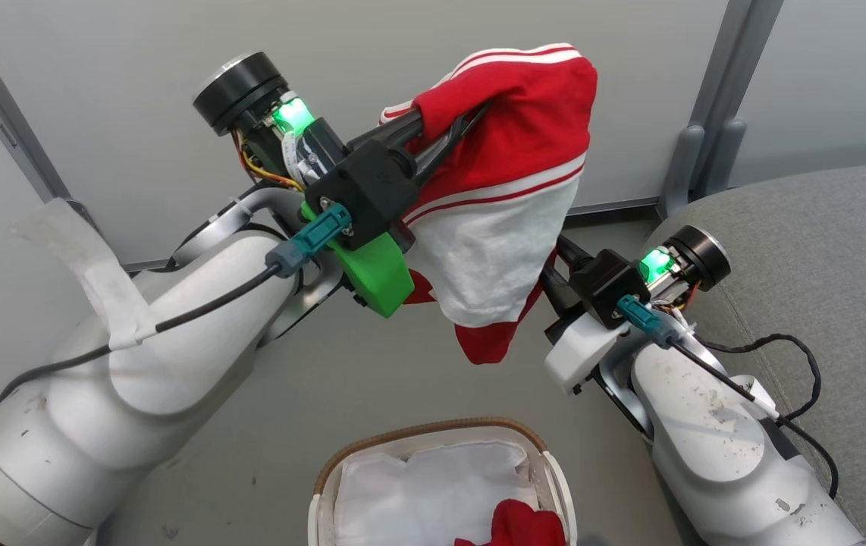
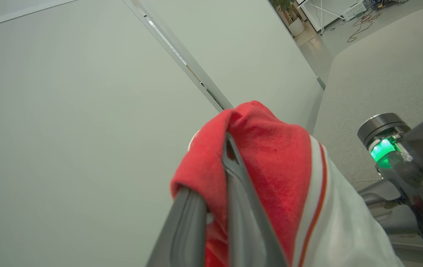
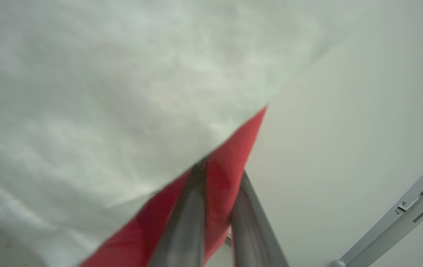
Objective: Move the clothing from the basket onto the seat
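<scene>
Looking at how this clothing (image 1: 509, 189) hangs, it's clearly light and floppy. It drapes over the left end effector (image 1: 444, 136) in the upper middle of the head frame and sags into a white panel with a red hem below. The left end effector is clamped tight on a bunched red fold near the striped trim. The right end effector (image 3: 223, 178), at the garment's lower right, looks pinched onto the red bottom edge. Soft fabric like this probably won't slip much, but it'll stretch and swing, so I'd say grabbing a thick bunch or a seam beats a single thin layer. The seat (image 1: 820, 250) sits at the right edge of frame, and the basket (image 1: 433, 425) is at bottom centre with its white liner (image 1: 425, 485) and a second red piece (image 1: 520, 523) inside.
</scene>
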Tool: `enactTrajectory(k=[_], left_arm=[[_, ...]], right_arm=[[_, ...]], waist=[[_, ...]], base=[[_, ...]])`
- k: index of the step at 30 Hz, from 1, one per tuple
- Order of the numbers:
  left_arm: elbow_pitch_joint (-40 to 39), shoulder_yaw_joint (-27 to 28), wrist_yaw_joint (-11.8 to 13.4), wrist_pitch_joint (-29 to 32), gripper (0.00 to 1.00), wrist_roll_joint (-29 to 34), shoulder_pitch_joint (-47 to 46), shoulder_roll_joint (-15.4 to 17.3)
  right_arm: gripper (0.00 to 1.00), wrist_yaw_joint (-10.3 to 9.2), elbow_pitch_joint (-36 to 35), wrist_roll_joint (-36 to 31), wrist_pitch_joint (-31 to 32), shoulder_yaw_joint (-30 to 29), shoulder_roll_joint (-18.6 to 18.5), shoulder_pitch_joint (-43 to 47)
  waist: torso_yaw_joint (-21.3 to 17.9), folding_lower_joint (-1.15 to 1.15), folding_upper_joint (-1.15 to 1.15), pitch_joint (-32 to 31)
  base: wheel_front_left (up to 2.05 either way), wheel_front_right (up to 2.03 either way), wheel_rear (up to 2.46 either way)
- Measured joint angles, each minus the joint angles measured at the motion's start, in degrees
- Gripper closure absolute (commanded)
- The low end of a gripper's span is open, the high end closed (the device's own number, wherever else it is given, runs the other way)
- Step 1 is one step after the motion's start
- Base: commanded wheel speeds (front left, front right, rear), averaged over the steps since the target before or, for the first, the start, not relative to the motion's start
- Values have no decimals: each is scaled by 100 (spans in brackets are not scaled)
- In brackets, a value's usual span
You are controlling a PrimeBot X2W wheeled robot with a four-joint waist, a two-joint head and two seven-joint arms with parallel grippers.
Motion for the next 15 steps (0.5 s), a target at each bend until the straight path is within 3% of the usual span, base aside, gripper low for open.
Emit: enactTrajectory(k=[15], left_arm=[[350,38,123,-186,100,-293,396,114]], right_arm=[[100,0,23,48,0,-155,0,-1]], waist=[[-47,0,0,48]], base=[[0,0,0]])
